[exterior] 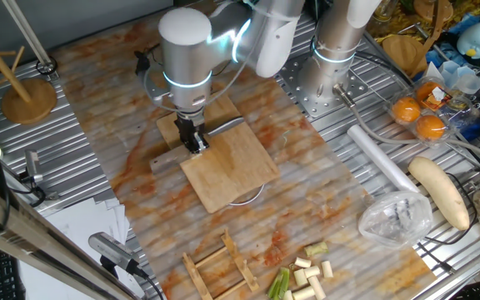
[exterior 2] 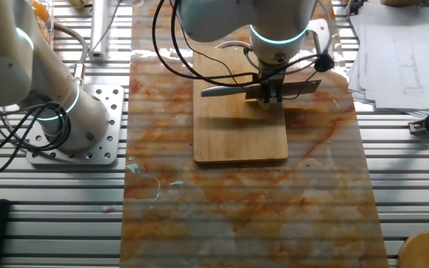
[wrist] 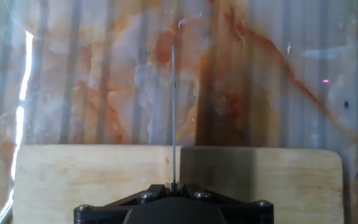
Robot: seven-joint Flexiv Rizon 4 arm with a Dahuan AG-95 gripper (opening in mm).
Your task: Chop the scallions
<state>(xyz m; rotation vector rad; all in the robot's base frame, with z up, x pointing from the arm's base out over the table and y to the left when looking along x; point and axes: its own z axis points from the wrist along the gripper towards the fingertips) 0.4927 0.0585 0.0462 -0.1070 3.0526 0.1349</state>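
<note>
Well, the claw (exterior: 195,140) is clenched on a knife (exterior 2: 258,89), holding it by the blade near the handle over the wooden cutting board (exterior: 227,167). The blade sticks out flat to one side of the claw, and in the hand view it shows only as a thin dark line (wrist: 173,112) running straight away from the claw, out past the board's edge and over the counter (wrist: 104,81).

The scallions (exterior: 305,275) are far from the claw, well apart from the board, down at the near edge of the counter in one fixed view. They lie in a small loose heap. Most are short, thick, pale cream pieces, and a few beside them are light green. None of them is on the board.

Just beside the scallions, on the claw's side of them, lies a small wooden rack (exterior: 219,265). Farther off from the claw lie a crumpled clear bag (exterior: 396,218) and a long fat white radish (exterior: 440,190). The board under the claw is bare wood.
</note>
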